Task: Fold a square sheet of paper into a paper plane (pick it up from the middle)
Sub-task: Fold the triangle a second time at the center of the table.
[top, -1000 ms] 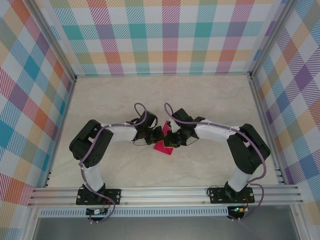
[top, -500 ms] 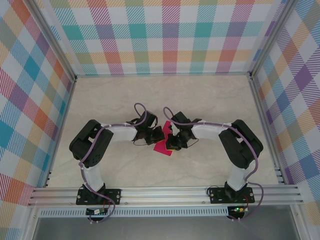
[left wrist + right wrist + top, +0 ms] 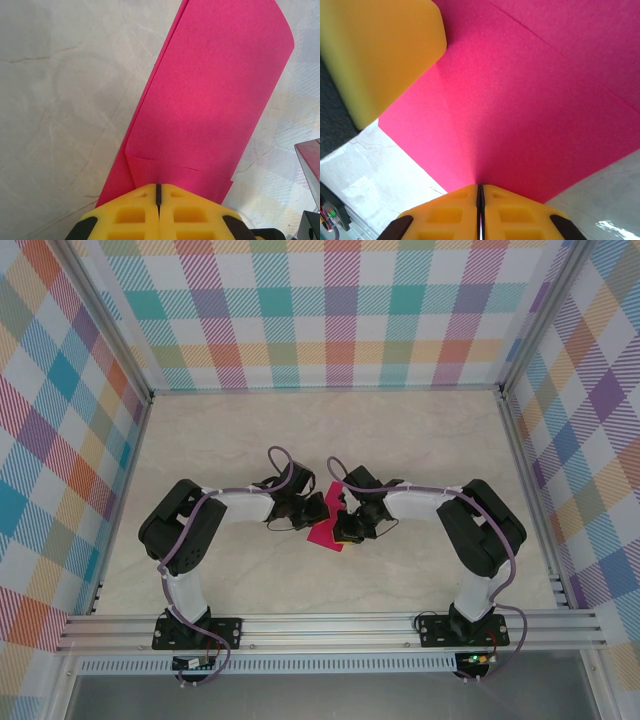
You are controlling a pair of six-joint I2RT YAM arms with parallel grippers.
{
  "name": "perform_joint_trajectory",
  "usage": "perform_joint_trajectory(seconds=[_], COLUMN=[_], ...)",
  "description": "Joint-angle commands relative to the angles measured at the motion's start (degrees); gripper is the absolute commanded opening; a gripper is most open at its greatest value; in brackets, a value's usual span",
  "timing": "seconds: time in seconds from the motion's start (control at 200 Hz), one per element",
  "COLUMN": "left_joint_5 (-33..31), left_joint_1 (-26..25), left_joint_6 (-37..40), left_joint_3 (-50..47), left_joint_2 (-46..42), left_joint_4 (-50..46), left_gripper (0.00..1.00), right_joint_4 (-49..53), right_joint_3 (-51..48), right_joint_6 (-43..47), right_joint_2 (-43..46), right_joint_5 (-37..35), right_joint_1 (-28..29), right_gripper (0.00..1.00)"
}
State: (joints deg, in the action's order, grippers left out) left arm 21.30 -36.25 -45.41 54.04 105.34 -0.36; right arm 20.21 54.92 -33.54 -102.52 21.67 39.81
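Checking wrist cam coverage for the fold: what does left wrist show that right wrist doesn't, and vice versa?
Left wrist: the paper seen along its whole length, layered at its left edge, its far corner curling. There is a short crease by the left gripper.
Right wrist: a close look at a long diagonal crease, plus a yellow finger over the paper, probably the left gripper's.
Both: yellow fingertips at the paper's near edge, the right gripper's slightly open, with the marble table behind.

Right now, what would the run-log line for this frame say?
phase: folding | pink paper: partly folded, creased | left gripper: shut on pink paper | right gripper: slightly open at pink paper
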Motion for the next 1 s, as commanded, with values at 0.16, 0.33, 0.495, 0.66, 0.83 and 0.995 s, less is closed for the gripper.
perform_joint_trajectory(seconds=[0.16, 0.33, 0.495, 0.66, 0.83, 0.995], left_joint_5=[-4.9, -5.0, -4.9, -4.5, -4.0, -3.8], left_joint_1=[-0.2, -0.2, -0.2, -0.2, -0.2, -0.2], left_joint_6=[0.0, -0.2, -0.2, -0.6, -1.0, -1.1], left_joint_3=[-1.3, -1.3, -1.5, -1.6, -1.6, -1.6], left_joint_2=[2.0, 1.9, 1.9, 1.9, 2.1, 2.1], left_joint_4=[-7.3, -7.4, -7.3, -6.8, -6.3, -6.2], left_gripper=[0.06, 0.06, 0.05, 0.05, 0.05, 0.05], right_joint_4=[2.4, 3.8, 1.7, -1.9, -2.4, -2.1], right_joint_3=[-2.3, -3.5, -2.3, -0.6, 0.3, 0.8], right_joint_6=[2.7, 4.6, 3.6, 1.5, 1.0, 1.2], right_joint_2=[-0.5, 1.5, 3.6, 3.0, 0.8, -0.8], right_joint_5=[2.0, 2.2, 1.9, 2.3, 2.2, 2.0], right_joint_1=[0.0, 0.0, 0.0, 0.1, 0.5, 0.8], right_gripper=[0.10, 0.10, 0.11, 0.11, 0.11, 0.11])
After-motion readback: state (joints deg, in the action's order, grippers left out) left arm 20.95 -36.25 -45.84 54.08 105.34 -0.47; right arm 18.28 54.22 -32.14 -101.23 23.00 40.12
